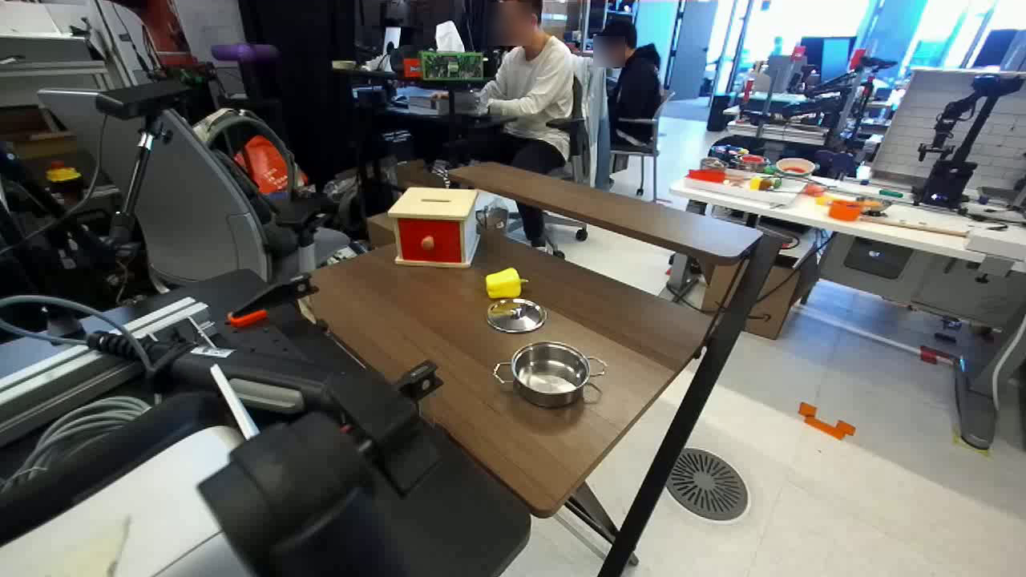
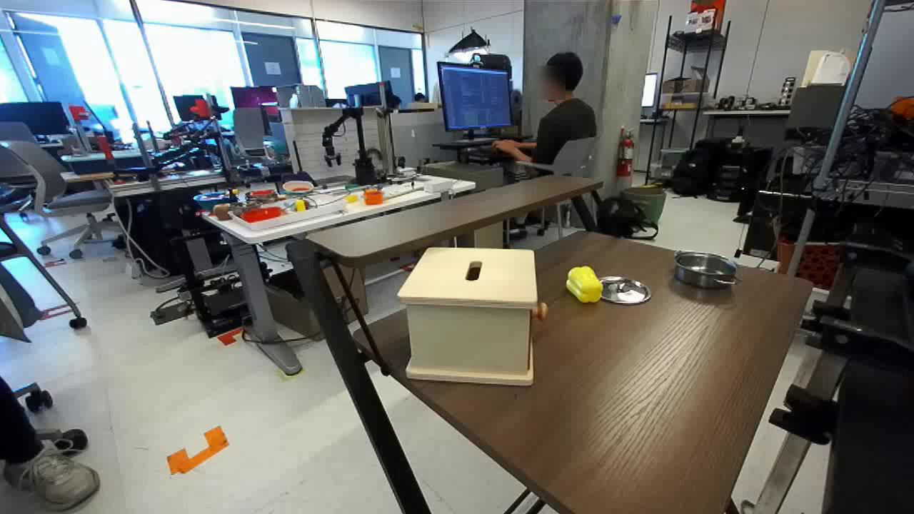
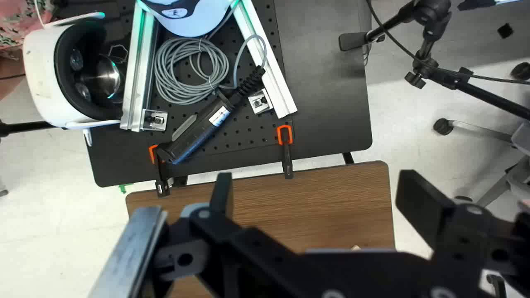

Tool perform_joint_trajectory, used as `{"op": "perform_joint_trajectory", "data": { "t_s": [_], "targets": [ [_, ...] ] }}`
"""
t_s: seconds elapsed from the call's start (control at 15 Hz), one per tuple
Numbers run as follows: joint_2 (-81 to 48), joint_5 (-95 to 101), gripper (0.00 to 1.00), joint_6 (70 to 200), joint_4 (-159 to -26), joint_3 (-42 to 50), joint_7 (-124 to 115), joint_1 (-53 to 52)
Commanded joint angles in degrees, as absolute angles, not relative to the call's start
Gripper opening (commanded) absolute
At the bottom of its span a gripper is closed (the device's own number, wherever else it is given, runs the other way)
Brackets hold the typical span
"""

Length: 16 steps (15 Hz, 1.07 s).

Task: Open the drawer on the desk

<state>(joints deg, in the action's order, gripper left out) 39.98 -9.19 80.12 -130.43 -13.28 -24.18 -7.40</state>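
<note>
The drawer (image 1: 418,240) has a red front with a round wooden knob and is shut flush in a pale wooden box. The box (image 2: 468,339) stands at one end of the brown desk (image 1: 417,320); in an exterior view only its plain side and the knob (image 2: 541,311) show. In the wrist view my gripper (image 3: 318,178) is open and empty, fingers wide apart above the desk (image 3: 310,203). A small pale tip at the gripper body's edge may be the knob; the rest of the box is hidden there. I cannot make out the gripper in the exterior views.
A yellow pepper (image 1: 503,284), a metal lid (image 1: 517,318) and a metal pot (image 1: 553,394) stand on the desk in both exterior views. A raised shelf (image 2: 457,220) runs along one long side. A black table (image 3: 331,103) with clamps (image 3: 286,159) adjoins the opposite side.
</note>
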Motion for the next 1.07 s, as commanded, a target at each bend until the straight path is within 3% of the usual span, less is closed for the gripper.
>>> {"op": "perform_joint_trajectory", "data": {
  "t_s": [0.0,0.53,1.0],
  "targets": [
    [40.1,-9.6,1.0,79.9,-130.2,-14.2,-23.5,-6.1],
    [37.3,-7.5,1.0,85.8,-132.1,-17.2,-25.0,-5.8],
    [29.1,-2.2,1.0,111.7,-139.6,-19.1,-22.3,-7.1]
  ]
}}
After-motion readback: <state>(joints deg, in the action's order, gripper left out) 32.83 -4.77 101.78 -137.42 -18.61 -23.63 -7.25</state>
